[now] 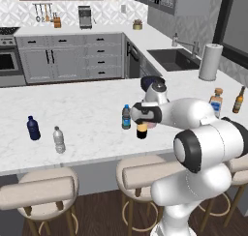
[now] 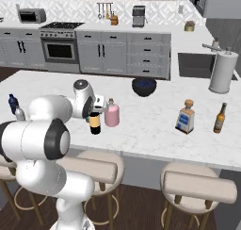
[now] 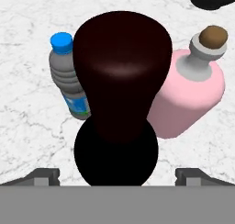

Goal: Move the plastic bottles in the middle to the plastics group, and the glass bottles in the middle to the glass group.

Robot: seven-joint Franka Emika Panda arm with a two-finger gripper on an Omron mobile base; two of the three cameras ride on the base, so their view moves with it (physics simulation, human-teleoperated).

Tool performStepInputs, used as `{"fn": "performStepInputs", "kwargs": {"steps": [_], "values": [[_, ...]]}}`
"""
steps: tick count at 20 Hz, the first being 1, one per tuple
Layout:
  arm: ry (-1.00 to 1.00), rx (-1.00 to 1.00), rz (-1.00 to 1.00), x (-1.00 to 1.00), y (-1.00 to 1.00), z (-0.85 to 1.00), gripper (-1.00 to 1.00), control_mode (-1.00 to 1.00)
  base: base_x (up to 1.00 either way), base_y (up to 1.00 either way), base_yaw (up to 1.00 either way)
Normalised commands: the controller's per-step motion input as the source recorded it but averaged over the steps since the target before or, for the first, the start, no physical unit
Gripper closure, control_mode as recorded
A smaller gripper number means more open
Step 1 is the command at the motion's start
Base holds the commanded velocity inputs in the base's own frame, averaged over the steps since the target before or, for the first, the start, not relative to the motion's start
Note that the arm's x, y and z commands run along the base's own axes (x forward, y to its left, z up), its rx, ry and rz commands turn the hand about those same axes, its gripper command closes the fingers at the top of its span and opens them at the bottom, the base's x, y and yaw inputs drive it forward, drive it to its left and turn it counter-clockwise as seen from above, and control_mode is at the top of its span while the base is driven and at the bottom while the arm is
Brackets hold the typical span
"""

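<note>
Tool (image 3: 117, 175) spread above one wine bottle (image 3: 120, 81); one pink bottle (image 3: 190, 97), one blue-capped bottle (image 3: 69, 76).

Black glass wine bottle (image 3: 117, 126), dark red top; squat pink bottle (image 3: 190, 97), brown stopper; blue-capped clear plastic bottle (image 3: 69, 76); white grey-veined marble counter (image 3: 27, 126).

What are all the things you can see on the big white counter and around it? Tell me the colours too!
wine bottle: one, black with dark red top, counter middle, right under the hand
pink bottle: one, pink with brown stopper, beside the wine bottle
blue-capped bottle: one, clear, blue label, other side of the wine bottle
navy bottle: one, dark blue, counter's left end
clear bottle: one, greyish, beside the navy bottle
amber bottle: one, blue-white label, counter's right
beer bottle: one, brown, beside the amber bottle
bowl: one, dark, far side
paper towel roll: one, white, near sink
stools: several, beige, below the counter
gripper: one, open, above the wine bottle
</note>
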Motion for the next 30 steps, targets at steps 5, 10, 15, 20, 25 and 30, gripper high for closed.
{"fn": "performStepInputs", "kwargs": {"steps": [5, 10, 15, 20, 25, 30], "values": [[0.0, 0.0, 0.0, 0.04, 0.0, -0.08, -1.0, -1.0, 0.0, 0.0, 0.0], [0.0, 0.0, 0.0, 0.05, 0.0, -0.05, -1.0, -1.0, 0.0, 0.0, 0.0], [0.0, 0.0, 0.0, 0.04, 0.0, -0.05, -1.0, -1.0, 0.0, 0.0, 0.0], [-0.01, 0.0, 0.0, 0.01, 0.0, 0.0, -1.0, -1.0, 0.0, 0.0, 0.0], [0.0, 0.0, 0.0, 0.0, 0.0, 0.0, 1.0, -1.0, 0.0, 0.0, 0.0], [-0.07, 0.0, 0.0, -0.44, 0.0, 0.06, 1.0, -1.0, 0.0, 0.0, 0.0]]}}
